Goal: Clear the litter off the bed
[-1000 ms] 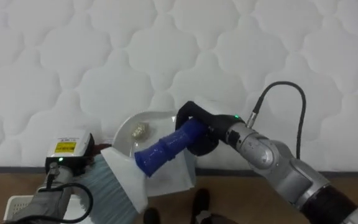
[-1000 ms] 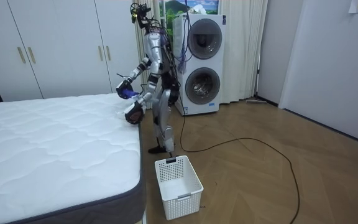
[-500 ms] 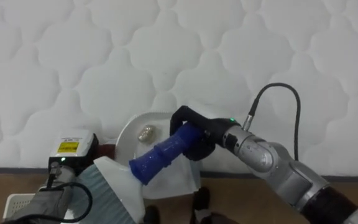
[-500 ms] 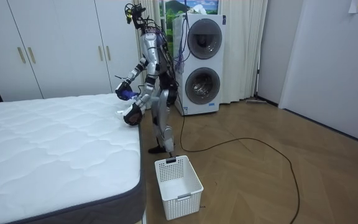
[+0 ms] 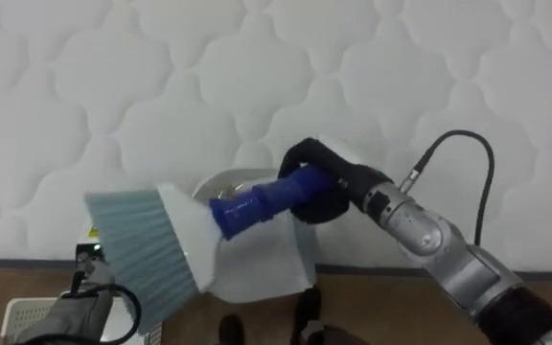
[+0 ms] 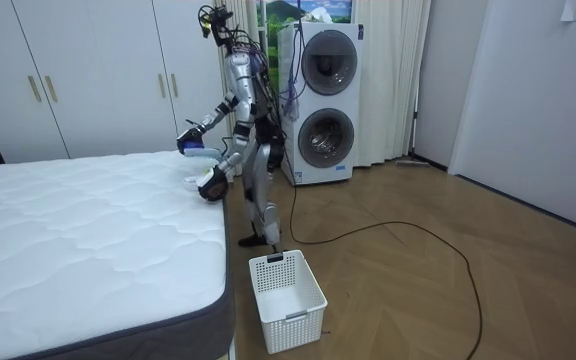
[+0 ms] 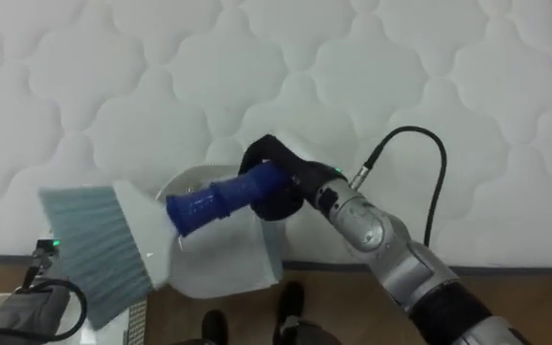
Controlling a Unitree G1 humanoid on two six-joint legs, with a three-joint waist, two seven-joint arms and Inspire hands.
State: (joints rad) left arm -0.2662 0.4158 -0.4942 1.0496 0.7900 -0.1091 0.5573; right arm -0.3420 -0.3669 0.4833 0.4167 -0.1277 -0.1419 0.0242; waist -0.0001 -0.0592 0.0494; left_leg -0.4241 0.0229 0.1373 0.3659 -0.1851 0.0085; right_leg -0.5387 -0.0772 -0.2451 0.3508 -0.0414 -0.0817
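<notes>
I stand at the edge of the white quilted mattress point(image 5: 161, 77). My right hand point(image 5: 332, 179), in a black glove, is shut on the blue handle of a brush point(image 5: 257, 203). The brush points left, and its pale teal bristles point(image 5: 137, 244) hang over the mattress edge. Under the brush lies a white dustpan point(image 5: 262, 264), its round rim resting on the mattress and its body jutting out over the floor. My left hand point(image 5: 70, 311) comes in at the lower left, with its fingers hidden behind the bristles. In the room view the brush point(image 6: 190, 143) is raised above the bed corner.
A white plastic basket point(image 6: 286, 288) stands on the wooden floor by the bed's corner, and its rim point(image 5: 27, 311) appears beside my left arm. Behind me are a stacked washer and dryer point(image 6: 323, 100) and white wardrobes point(image 6: 88, 70).
My right hand swung the brush up and leftward. The bristles rose from the dustpan's lower edge and now cover my left wrist. The dustpan stayed where it was.
</notes>
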